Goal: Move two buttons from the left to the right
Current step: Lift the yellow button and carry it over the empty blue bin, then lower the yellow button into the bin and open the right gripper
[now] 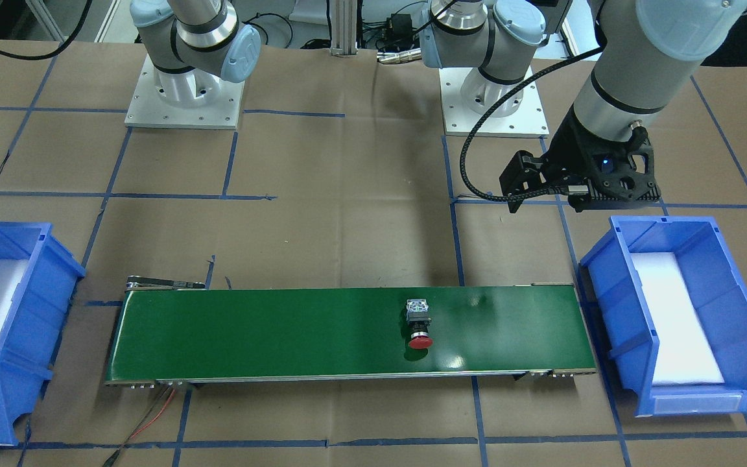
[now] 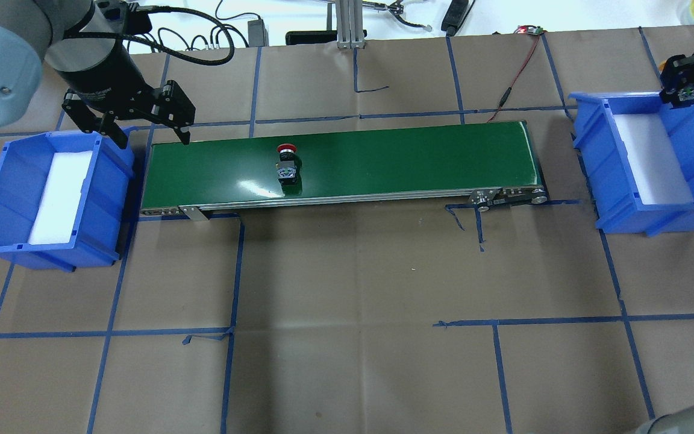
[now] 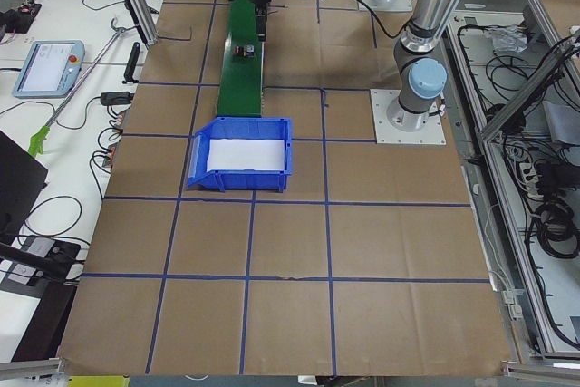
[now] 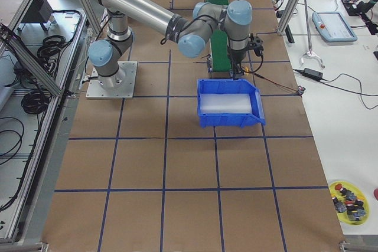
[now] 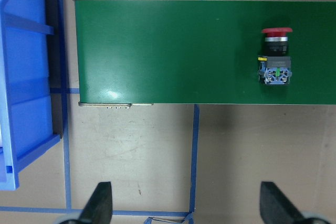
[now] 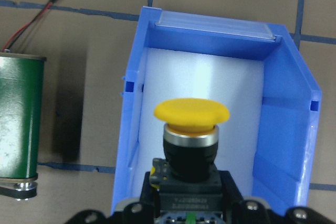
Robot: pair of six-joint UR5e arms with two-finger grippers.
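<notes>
Over a bin (image 6: 286, 145), the right hand (image 2: 686, 90) is grasping the yellow button (image 6: 191, 129); left hand (image 2: 153, 137) is hanging released; red button (image 2: 287, 164) is lying on belt (image 2: 413, 157).

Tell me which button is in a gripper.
The yellow-capped button, gripped by the right gripper over a blue bin; the red-capped button lies loose on the green belt.

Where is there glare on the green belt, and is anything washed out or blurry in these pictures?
Overhead view: a bright glare patch on the green belt beside the red button. Front-facing view: smaller glints near that button; the white foam in the blue bin is blown out. Left wrist view: a faint sheen near the belt's end. Right wrist view: the yellow button is sharp.
</notes>
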